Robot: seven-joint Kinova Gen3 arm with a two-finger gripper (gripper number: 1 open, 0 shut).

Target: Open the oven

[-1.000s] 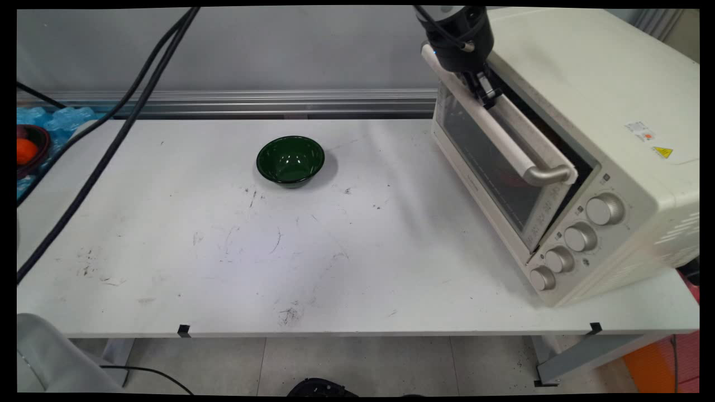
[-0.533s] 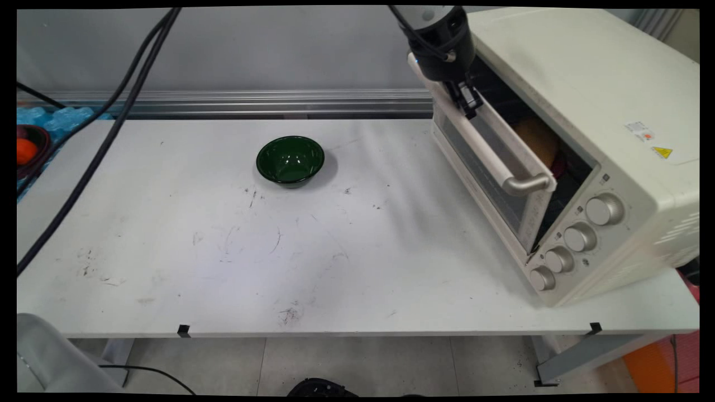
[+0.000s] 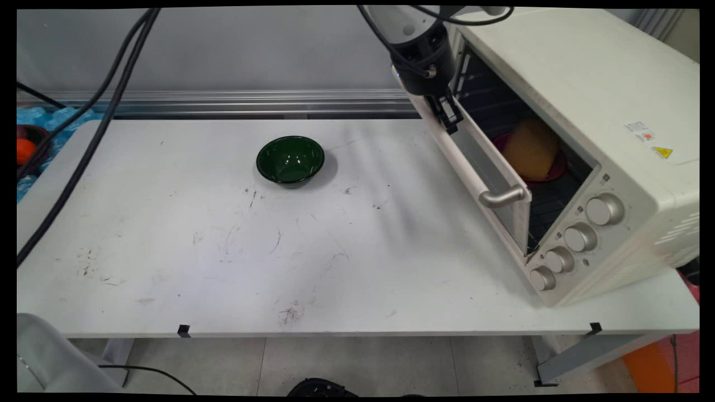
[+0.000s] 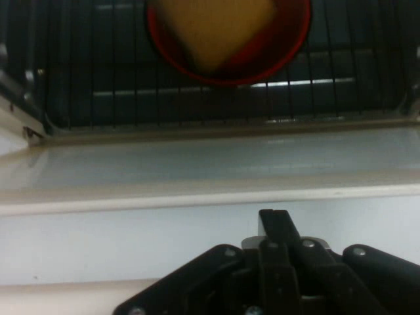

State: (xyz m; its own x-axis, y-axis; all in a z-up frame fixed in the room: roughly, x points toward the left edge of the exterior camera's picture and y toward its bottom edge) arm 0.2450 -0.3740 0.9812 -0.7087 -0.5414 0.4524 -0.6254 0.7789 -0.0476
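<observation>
Cream toaster oven at the table's 3 o'clock side, door hinged partly open, its handle under the gripper. Inside, on the wire rack, a red dish holds a yellow bread-like piece.

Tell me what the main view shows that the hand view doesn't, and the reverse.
Only the main view shows the green bowl out on the white table, the oven's knobs, and the door handle with the gripper at its far end. Only the hand view shows the wire rack up close, bars running under the red dish. Both show the oven door partly open, and the yellow food on that dish inside.
</observation>
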